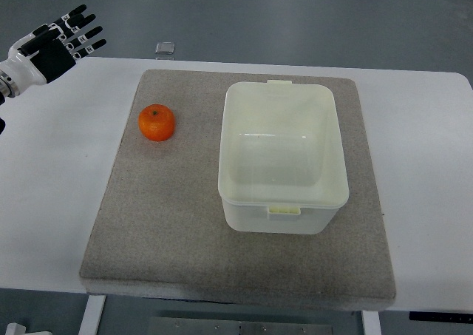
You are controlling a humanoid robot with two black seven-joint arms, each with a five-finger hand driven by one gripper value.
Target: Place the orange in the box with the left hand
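Note:
An orange (157,123) rests on the left part of a grey mat (170,224). To its right on the same mat stands an empty translucent cream box (283,157) with its top open. My left hand (63,43) hovers at the upper left corner, over the table's far edge, well away from the orange. Its black-and-white fingers are spread and hold nothing. The right hand does not show.
The mat lies on a white table (52,202). A small clear object (165,48) sits just beyond the table's far edge. Grey floor lies behind the table.

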